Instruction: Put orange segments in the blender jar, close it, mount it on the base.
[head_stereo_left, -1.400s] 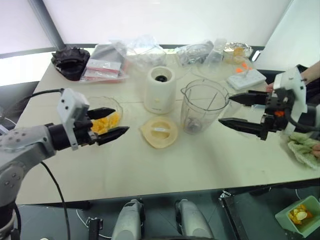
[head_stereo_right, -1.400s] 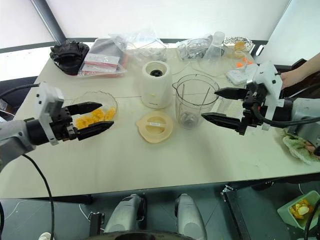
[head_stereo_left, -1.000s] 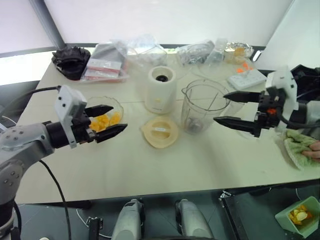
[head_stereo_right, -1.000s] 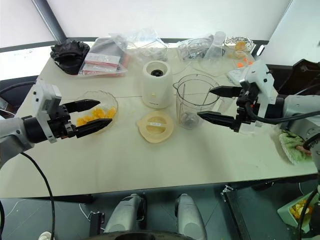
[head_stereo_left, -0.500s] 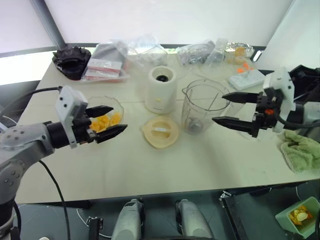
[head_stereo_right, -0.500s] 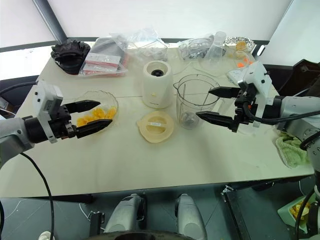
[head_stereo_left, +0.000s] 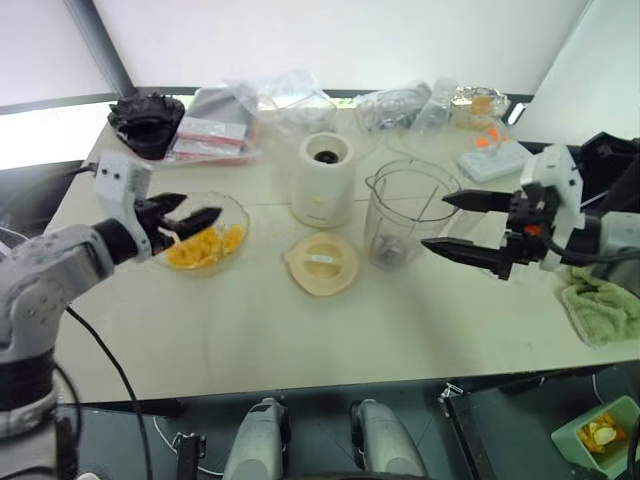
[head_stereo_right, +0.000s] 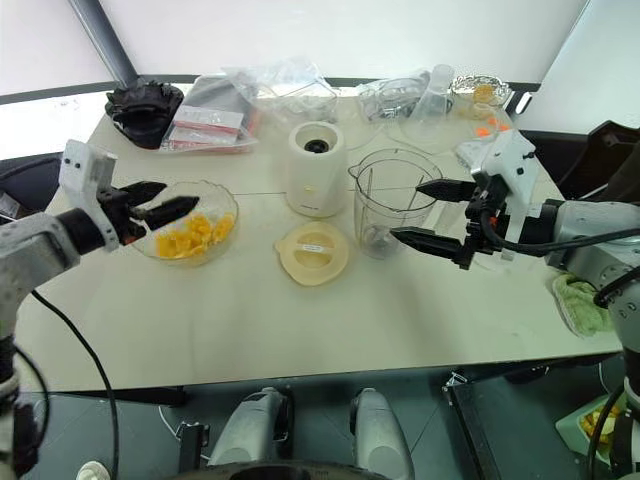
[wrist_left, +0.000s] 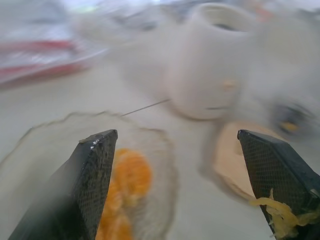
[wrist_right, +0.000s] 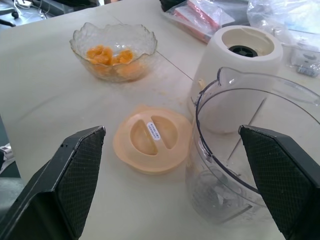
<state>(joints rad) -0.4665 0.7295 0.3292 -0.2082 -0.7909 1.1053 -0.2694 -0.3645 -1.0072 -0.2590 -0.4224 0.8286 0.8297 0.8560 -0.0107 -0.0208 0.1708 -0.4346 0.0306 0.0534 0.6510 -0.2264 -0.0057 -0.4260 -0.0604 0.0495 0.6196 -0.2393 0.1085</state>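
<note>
head view: my left gripper (head_stereo_left: 185, 216) hangs spread and empty over the far-left glass dish (head_stereo_left: 232, 208) of orange segments (head_stereo_left: 200, 248); the blender jar (head_stereo_left: 405, 212) stands empty mid-table, right of the base (head_stereo_left: 321, 180).

left wrist view: pulp on one finger (wrist_left: 280, 212).

right wrist view: my right gripper (wrist_right: 172, 187) is spread, near the jar; the lid (wrist_right: 152, 138) lies off. i judge nothing is loaded yet.

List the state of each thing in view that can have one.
blender jar: upright on the table, lid off, no fruit inside
lid: lying flat on the table
base: upright, socket bare
orange segments: in the glass dish
left end effector: open, over the dish
right end effector: open, beside the jar
</note>
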